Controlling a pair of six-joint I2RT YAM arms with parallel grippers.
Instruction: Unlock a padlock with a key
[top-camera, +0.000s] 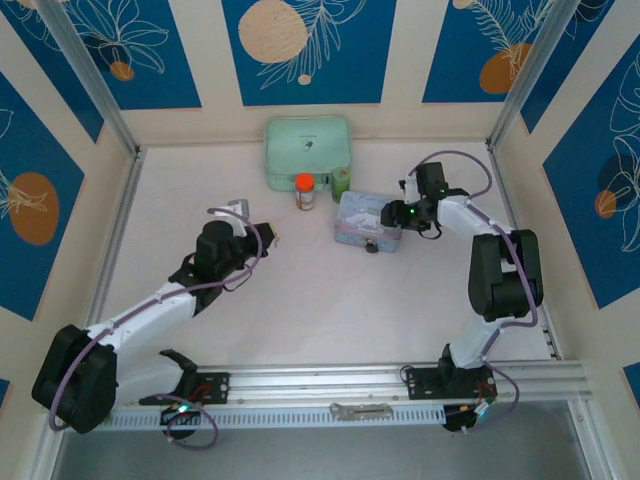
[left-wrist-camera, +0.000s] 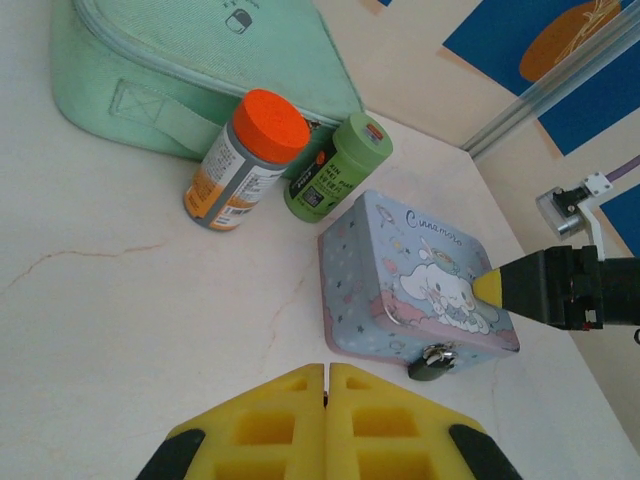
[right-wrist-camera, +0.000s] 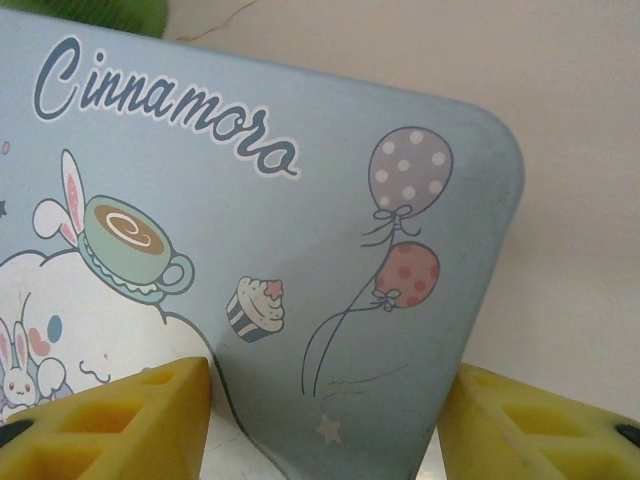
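Pale counter (top-camera: 300, 300), blue-patterned walls. Padlock (left-wrist-camera: 432, 362): hangs at the cartoon tin's (left-wrist-camera: 400, 270) front edge. Your right hand (right-wrist-camera: 325, 400): fingers apart, straddling the tin's corner. Left hand (left-wrist-camera: 327, 372): pads together, empty. Step: likely steadying the tin. Next: the key, aligned precisely.

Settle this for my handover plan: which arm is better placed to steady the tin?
Right, probably. The right gripper flanks a corner of the light-blue tin, jaws apart, while the left gripper is shut and short of it.
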